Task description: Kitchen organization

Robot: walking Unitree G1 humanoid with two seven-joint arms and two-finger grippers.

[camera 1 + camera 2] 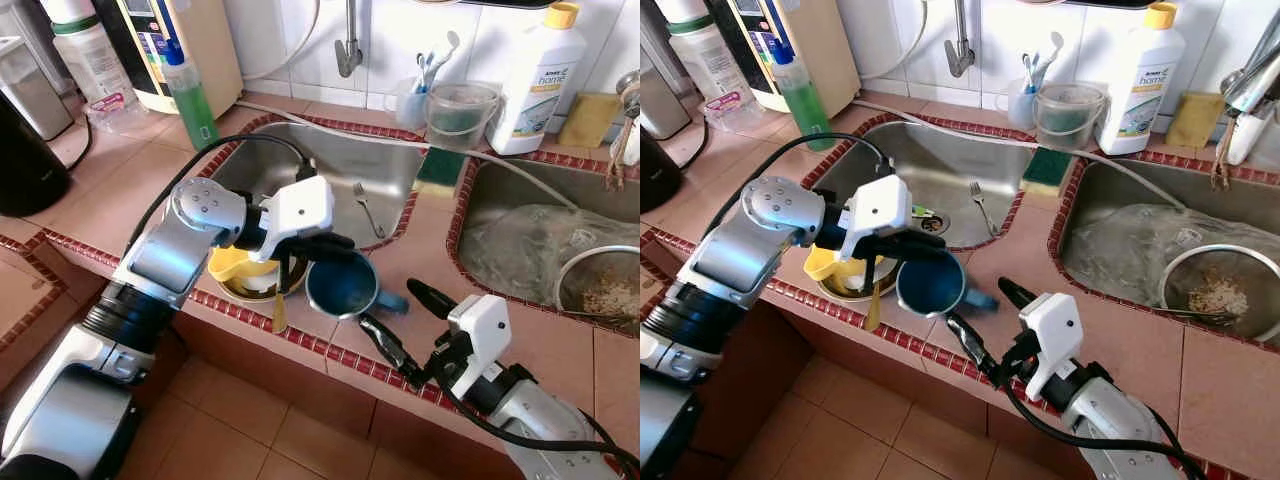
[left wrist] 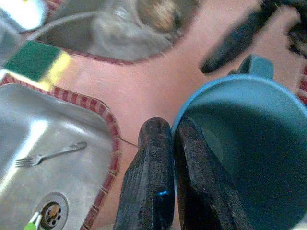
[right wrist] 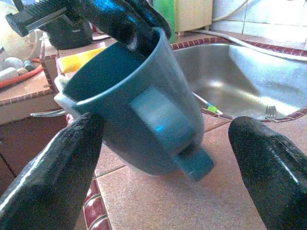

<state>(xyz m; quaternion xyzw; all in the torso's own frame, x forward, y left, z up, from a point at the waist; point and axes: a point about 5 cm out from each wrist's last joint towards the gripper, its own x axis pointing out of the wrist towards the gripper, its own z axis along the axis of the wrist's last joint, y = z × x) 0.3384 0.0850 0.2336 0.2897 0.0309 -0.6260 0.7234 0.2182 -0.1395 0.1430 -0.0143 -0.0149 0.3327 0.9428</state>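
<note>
We are looking down at a tiled counter (image 1: 440, 250) with a steel sink (image 1: 340, 165) at upper centre, a fork (image 1: 368, 208) lying in it. At centre, our left gripper (image 1: 335, 248) is pinching the rim of a blue mug (image 1: 345, 285), which is held tilted just beside a yellow bowl (image 1: 235, 268). At lower right, our right gripper (image 1: 405, 330) is hovering with its fingers spread, near the mug's handle. A green bottle (image 1: 190, 95) is standing at upper left, a white bottle (image 1: 535, 80) at upper right.
</note>
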